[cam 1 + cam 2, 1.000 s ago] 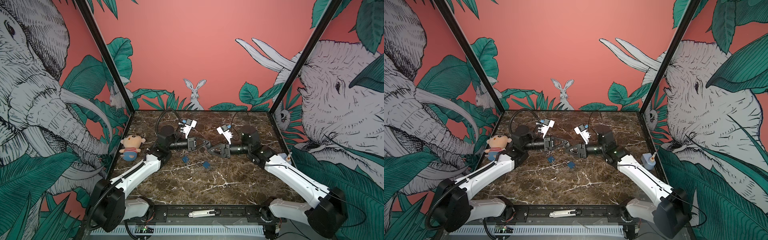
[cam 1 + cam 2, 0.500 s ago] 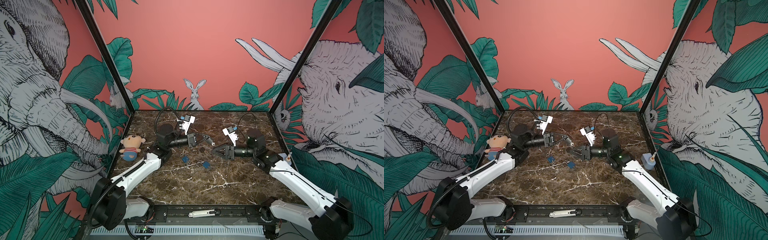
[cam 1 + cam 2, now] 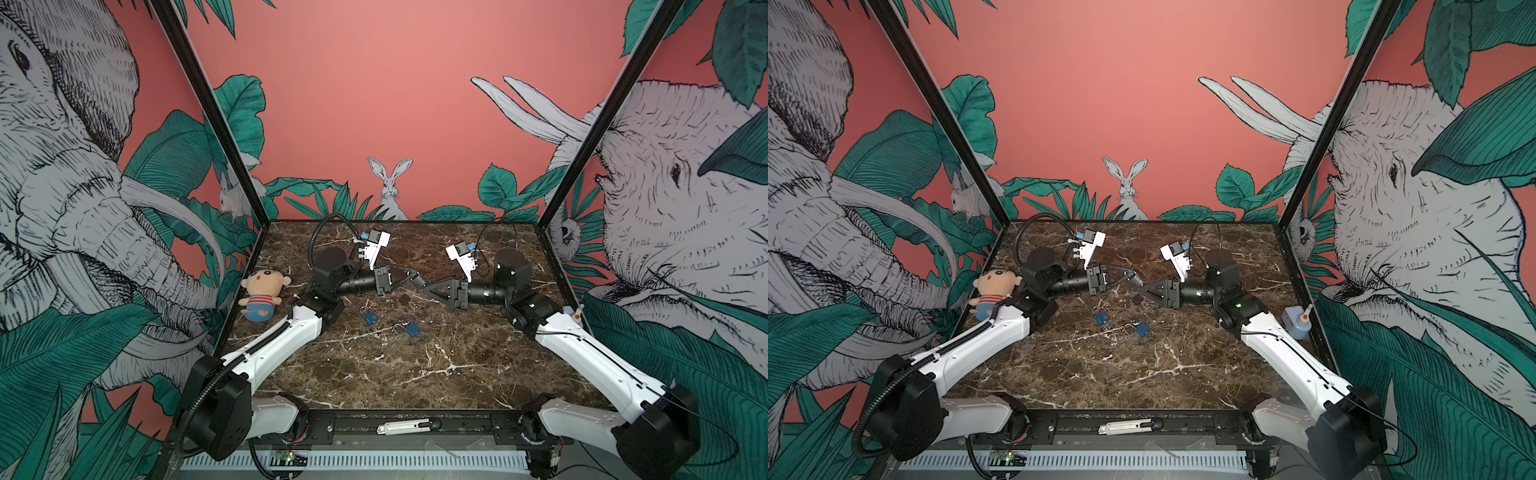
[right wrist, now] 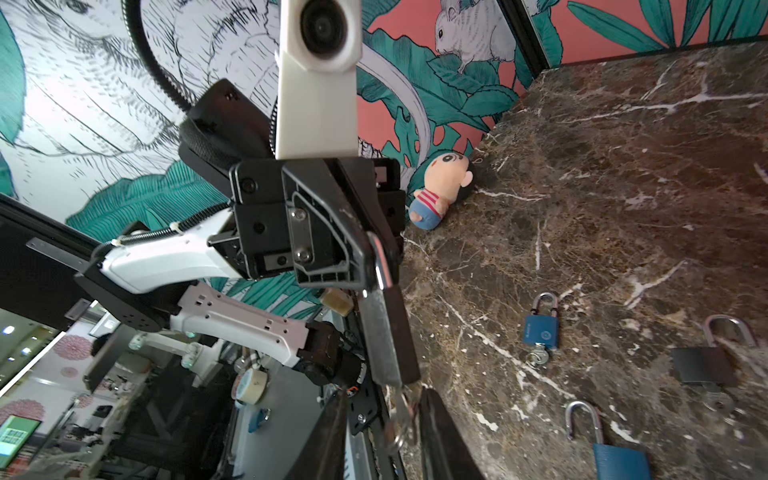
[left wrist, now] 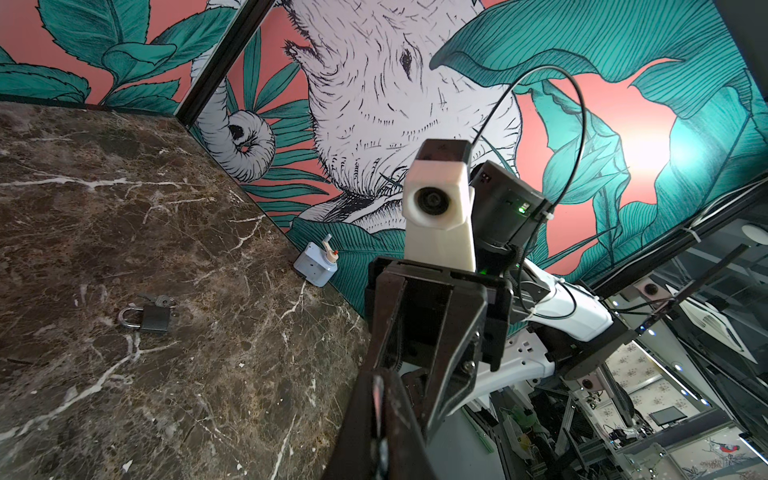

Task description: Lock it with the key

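Black padlock is up off the marble table, mid-scene, just far of the loose blue padlocks. Its long axis runs left to right: shackle end left, key poking out the right end. The left gripper is clenched on the shackle, holding it aloft. The right gripper comes nose-on from the right, fingers either side of the key. They're closing, but haven't bitten yet. That's the arm placed to turn it.

Left pincer, clamped shut, faces right pincer tip to tip.
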Robot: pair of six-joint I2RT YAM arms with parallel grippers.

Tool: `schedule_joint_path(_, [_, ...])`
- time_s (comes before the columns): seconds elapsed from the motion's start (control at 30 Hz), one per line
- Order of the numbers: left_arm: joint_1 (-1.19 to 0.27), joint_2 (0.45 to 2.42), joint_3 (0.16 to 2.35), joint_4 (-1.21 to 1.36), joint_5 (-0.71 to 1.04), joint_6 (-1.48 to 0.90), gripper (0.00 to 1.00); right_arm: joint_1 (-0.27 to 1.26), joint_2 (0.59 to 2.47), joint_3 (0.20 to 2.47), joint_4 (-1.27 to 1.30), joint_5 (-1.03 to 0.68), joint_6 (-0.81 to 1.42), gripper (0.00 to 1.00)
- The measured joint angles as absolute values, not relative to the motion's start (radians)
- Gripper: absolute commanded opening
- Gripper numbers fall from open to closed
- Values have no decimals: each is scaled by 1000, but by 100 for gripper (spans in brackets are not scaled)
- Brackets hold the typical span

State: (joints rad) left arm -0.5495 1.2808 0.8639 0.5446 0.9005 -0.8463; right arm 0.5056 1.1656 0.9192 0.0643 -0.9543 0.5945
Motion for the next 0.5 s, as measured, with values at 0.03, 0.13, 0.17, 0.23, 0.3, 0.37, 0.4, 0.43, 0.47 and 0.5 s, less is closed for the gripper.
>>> schedule_joint_path(0.03, [-550,1281,864,545,900,-847,0,506,1169,919,67,-957,597,15])
schedule_joint_path(0.13, [-550,1281,867,547,902,-849,0,504,1174,919,68,-958,606,8])
schedule_joint_path(0.17, [-550,1281,869,547,902,-850,0,501,1174,919,69,-959,607,6])
schedule_joint_path(0.23, [-550,1281,871,549,902,-849,0,500,1174,919,71,-959,610,4])
schedule_joint_path(0.3, [-549,1281,871,548,901,-849,0,500,1174,919,71,-960,610,0])
schedule_joint_path(0.37, [-550,1281,871,549,901,-849,0,499,1172,919,71,-959,609,0])
schedule_joint_path(0.4, [-550,1281,871,549,901,-849,0,500,1171,919,70,-959,609,0])
schedule_joint_path(0.43, [-550,1281,871,549,901,-849,0,499,1170,919,70,-959,609,0])
schedule_joint_path(0.47, [-550,1281,871,549,900,-849,0,499,1169,919,69,-958,607,0])
schedule_joint_path(0.5, [-550,1281,871,549,900,-849,0,499,1169,919,69,-958,606,0])
